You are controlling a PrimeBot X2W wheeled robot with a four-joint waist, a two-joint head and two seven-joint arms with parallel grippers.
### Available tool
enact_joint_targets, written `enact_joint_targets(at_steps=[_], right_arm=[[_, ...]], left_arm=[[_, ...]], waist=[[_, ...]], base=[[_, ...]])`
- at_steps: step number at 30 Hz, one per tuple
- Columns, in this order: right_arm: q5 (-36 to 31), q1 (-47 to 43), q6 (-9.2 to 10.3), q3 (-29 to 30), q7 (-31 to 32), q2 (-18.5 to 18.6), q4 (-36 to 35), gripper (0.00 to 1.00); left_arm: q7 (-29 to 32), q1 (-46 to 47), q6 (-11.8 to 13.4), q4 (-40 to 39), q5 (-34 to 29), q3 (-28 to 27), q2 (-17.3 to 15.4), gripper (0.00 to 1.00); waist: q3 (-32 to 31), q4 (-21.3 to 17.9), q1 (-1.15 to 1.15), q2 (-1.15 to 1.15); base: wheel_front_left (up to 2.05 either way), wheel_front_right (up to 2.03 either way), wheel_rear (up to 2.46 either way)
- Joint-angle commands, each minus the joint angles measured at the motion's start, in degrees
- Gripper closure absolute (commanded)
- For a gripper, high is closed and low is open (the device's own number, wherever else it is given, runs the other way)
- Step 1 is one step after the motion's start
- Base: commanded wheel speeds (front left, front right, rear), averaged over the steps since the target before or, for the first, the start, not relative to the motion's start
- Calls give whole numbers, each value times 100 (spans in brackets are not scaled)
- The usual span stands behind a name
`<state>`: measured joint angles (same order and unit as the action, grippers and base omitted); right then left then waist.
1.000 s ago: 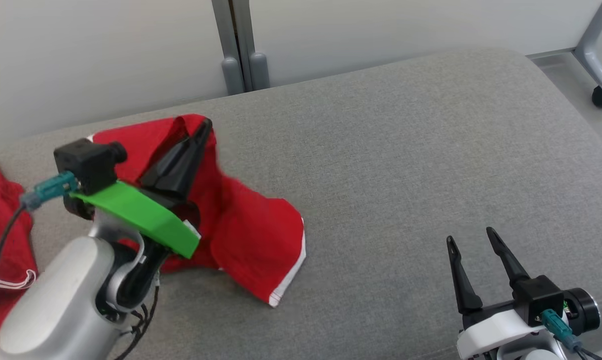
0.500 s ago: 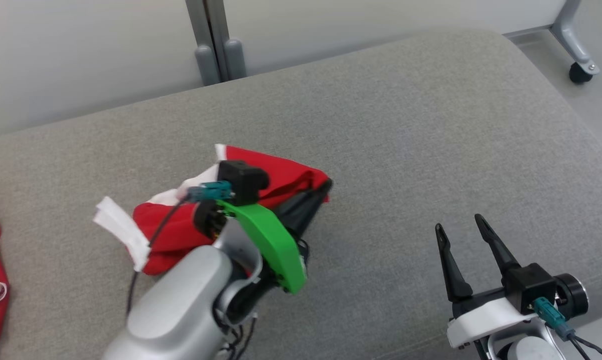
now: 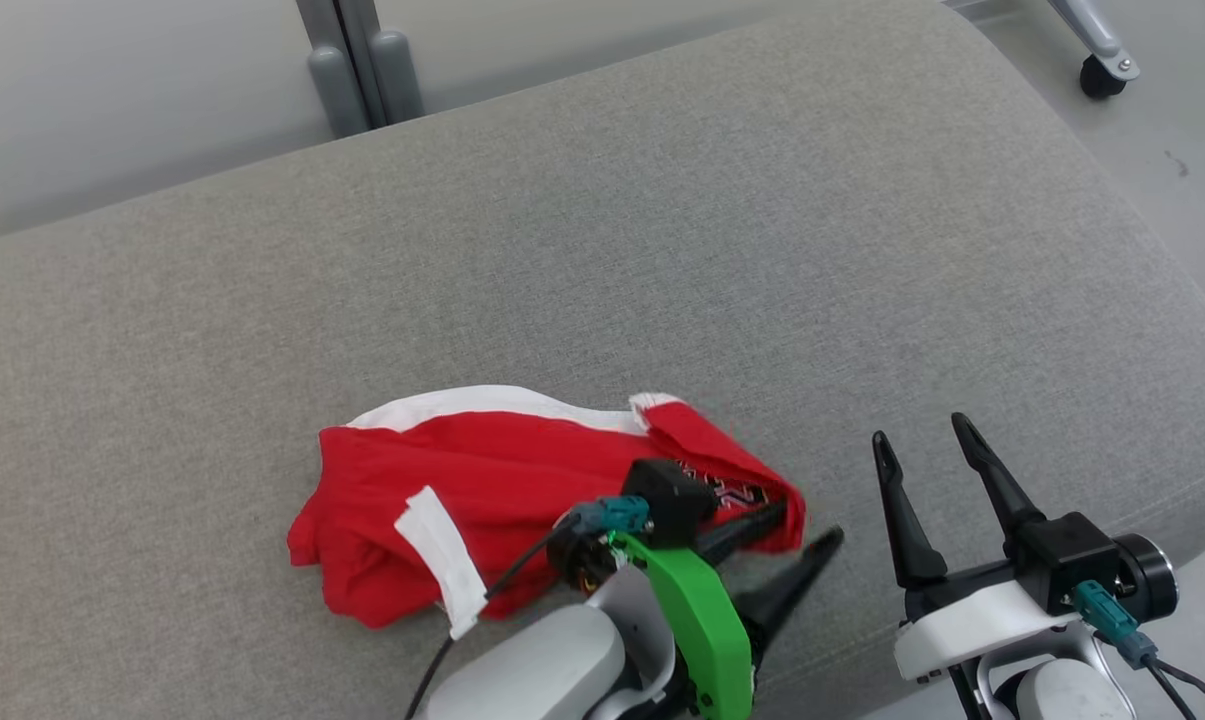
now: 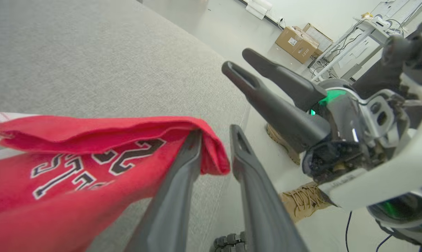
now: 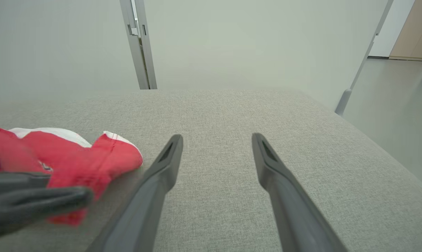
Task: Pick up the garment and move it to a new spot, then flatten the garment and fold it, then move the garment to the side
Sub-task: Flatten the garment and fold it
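The red garment (image 3: 482,480), with white trim and dark lettering, lies bunched on the grey cushion (image 3: 662,250) near its front edge. My left gripper (image 3: 812,522) is at the garment's right end with its fingers apart. In the left wrist view the garment's (image 4: 74,140) edge drapes over one finger (image 4: 182,168) and hangs in the gap of the left gripper (image 4: 215,134). My right gripper (image 3: 920,430) stands open just right of it, over bare cushion. In the right wrist view the garment (image 5: 84,157) is left of the right gripper (image 5: 216,136).
Grey metal posts (image 3: 347,60) stand behind the cushion against a pale wall. A caster wheel (image 3: 1097,75) is on the floor at the far right. The left wrist view shows a person's tan boot (image 4: 302,206) and a cardboard box (image 4: 296,43) on the floor.
My left gripper carried the garment right and toward the cushion's front, laid it down and opened its fingers. The head camera shifted too, and a second red cloth at the left left the picture.
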<state>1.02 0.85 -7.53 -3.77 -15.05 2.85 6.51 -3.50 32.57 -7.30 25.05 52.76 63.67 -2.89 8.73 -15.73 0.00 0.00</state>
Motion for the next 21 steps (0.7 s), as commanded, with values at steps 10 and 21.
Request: enact_joint_targets(at_steps=[10, 21], right_arm=[[-25, -96, 8, 141, -18, 7, 36, 0], [-110, -131, 8, 116, -18, 7, -2, 0]], left_arm=[[-282, -257, 185, -455, 627, -128, -172, 0], [-218, 85, 1703, -33, 823, -1425, -1476, 0]], waist=[[-269, 233, 0, 0], [-312, 431, 0, 0]], base=[[0, 0, 0], [0, 0, 0]])
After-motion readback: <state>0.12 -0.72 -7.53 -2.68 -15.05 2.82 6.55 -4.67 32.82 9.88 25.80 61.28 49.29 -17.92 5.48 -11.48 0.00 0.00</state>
